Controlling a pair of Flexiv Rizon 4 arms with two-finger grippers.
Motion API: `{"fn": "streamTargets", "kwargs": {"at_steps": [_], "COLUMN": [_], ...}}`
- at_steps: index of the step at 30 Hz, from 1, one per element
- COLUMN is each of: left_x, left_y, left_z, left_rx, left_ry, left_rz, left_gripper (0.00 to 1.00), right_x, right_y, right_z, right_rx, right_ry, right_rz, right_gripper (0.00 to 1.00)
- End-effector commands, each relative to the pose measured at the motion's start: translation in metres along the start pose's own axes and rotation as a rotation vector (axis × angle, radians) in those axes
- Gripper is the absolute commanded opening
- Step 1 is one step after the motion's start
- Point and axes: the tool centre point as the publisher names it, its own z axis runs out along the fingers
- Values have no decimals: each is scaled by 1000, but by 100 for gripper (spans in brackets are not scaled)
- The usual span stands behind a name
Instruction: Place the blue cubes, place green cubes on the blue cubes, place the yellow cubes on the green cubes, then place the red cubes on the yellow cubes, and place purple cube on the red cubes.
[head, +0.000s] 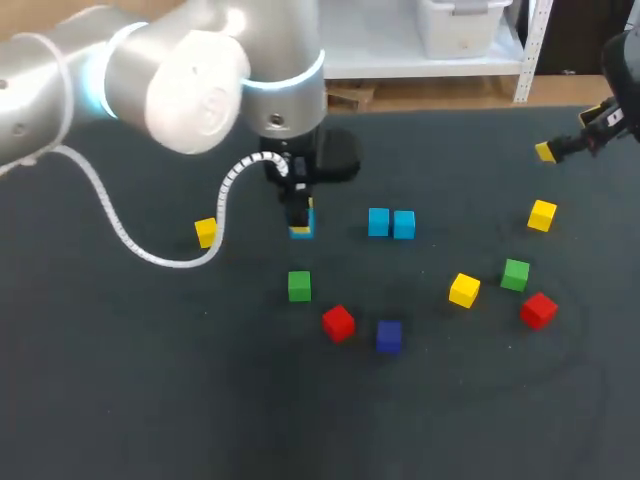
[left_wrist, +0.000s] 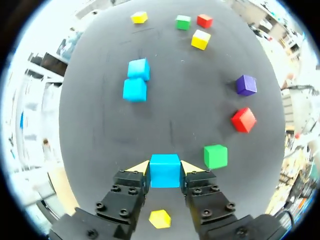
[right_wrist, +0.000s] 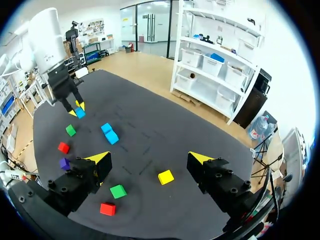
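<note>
Left claw (left_wrist: 165, 166) is pinching one blue cube (left_wrist: 165, 172) between its yellow tips, one tip on each of two opposite faces. In the head view it sits around the middle of the desk (head: 120, 400), somewhat toward the far edge and low over the surface; whether it touches the desk cannot be told. Two more blue cubes, the blue pair (head: 390, 223), lie touching side by side, toward the right edge from the held cube and separated from it by a clear gap. Key relation: the pair's long axis runs roughly parallel to the far edge, and the held cube lies nearly on the extension of that line, on its left-edge side. From the left wrist the pair is ahead of the claw and a little off to one side. Judgement: blue-layer step in hand; the next move looks like a short carry toward the right edge to close up with the pair, no cube in between. Left arm is much the nearer. Right claw (right_wrist: 150, 157) is spread wide and holds nothing, out by the far right corner, well apart from the pair. Green cube (head: 299, 286), red cube (head: 338, 323) and purple cube (head: 389, 336) lie on the near-edge side of the held cube. Nothing stacked yet.
</note>
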Motion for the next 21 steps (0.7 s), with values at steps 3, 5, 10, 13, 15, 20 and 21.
{"fn": "streamTargets", "kwargs": {"at_steps": [3, 5, 10, 13, 15, 20, 21], "left_x": [-27, -31, -40, -44, -46, -52, -53], "left_y": [19, 22, 32, 39, 40, 46, 46], "left_z": [9, 11, 18, 20, 22, 28, 30], "left_rx": [44, 52, 93, 119, 107, 130, 143], "left_ry": [24, 25, 52, 47, 53, 47, 37], "left_rz": [42, 54, 20, -17, -13, -18, -16], "left_gripper": [0, 0, 0, 0, 0, 0, 0], "right_x": [0, 0, 0, 0, 0, 0, 0], "right_y": [1, 1, 1, 1, 1, 1, 1], "right_z": [-1, -1, -1, -1, -1, -1, -1], "right_rx": [3, 3, 3, 3, 3, 3, 3], "right_ry": [0, 0, 0, 0, 0, 0, 0], "right_rz": [1, 1, 1, 1, 1, 1, 1], "right_gripper": [100, 100, 100, 100, 100, 100, 100]}}
